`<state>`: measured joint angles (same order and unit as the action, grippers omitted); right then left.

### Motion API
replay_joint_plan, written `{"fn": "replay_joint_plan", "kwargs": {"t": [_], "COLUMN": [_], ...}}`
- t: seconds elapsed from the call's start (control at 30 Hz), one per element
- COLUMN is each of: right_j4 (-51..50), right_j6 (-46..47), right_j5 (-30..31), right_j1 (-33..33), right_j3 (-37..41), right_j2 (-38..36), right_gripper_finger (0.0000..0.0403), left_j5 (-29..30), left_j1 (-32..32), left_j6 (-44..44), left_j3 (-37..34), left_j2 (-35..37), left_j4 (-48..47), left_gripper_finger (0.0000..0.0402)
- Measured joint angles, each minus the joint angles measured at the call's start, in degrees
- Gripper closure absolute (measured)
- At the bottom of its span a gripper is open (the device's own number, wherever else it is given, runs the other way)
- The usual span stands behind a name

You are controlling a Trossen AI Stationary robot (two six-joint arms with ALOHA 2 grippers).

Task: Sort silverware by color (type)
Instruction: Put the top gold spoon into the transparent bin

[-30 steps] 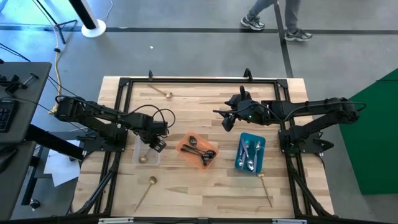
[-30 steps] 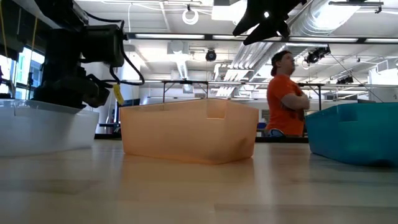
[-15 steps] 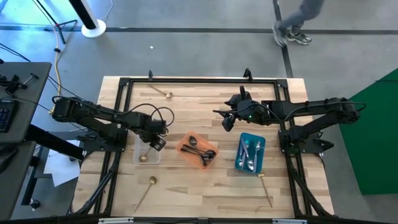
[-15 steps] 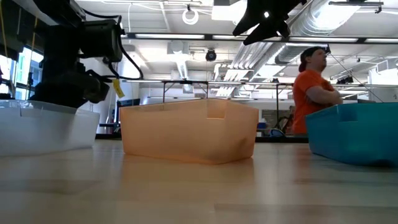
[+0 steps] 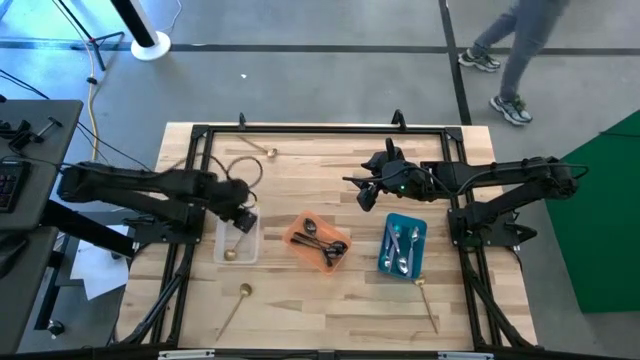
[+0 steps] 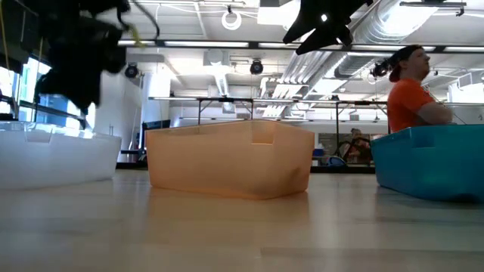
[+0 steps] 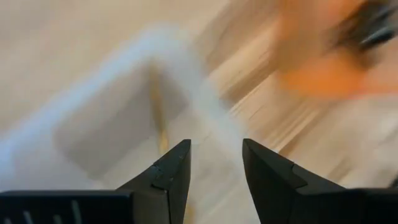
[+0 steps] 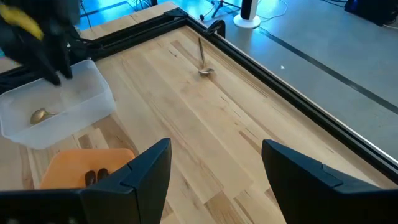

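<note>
The sorting looks well under way but not finished. In the high view the blue tray [image 5: 403, 246] holds several silver spoons [image 5: 401, 247], the orange tray [image 5: 319, 241] holds the dark spoons [image 5: 322, 246], and the clear tray [image 5: 236, 240] has one gold spoon [image 5: 230, 254] lying in it. Three gold spoons remain loose on the desk [image 5: 330, 310]: one near the far edge [image 5: 258, 147], one in front of the clear tray [image 5: 236, 301], and one just beside the blue tray's near corner [image 5: 426, 300]. The left tool [image 5: 243, 218] hangs over the clear tray, its fingers apart and empty. The right tool [image 5: 366, 196] waits above the desk behind the orange tray, spread wide and holding nothing. Only the left wrist view, though blurred, shows that tool's gap with nothing between the fingers [image 7: 171, 171]; the low view shows just tray walls, no spoons, and a person beyond the desk.
</note>
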<state>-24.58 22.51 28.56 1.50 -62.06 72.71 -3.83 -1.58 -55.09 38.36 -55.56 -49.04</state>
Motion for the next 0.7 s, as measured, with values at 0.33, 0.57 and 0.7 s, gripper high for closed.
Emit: {"fn": "replay_joint_plan", "kwargs": {"t": [0.33, 0.57, 0.7], "right_j4": [0.02, 2.91, 9.99], "right_j6": [0.96, -0.45, -3.66], "right_j5": [-0.25, -6.31, -12.54], "right_j1": [0.0, 0.0, 0.07], "right_j3": [0.0, 0.0, 0.0], "right_j2": [0.0, 0.0, -0.03], "right_gripper_finger": [0.0167, 0.0167, 0.0167], "left_j5": [14.87, 14.46, 14.16], "left_j1": [0.0, 0.02, 0.49], "left_j6": [24.79, 43.44, 48.13], "left_j3": [11.86, 12.31, 11.87], "left_j2": [10.07, 10.55, 9.64], "left_j4": [19.64, 45.32, 52.31], "left_gripper_finger": [0.0266, 0.0266, 0.0266]}}
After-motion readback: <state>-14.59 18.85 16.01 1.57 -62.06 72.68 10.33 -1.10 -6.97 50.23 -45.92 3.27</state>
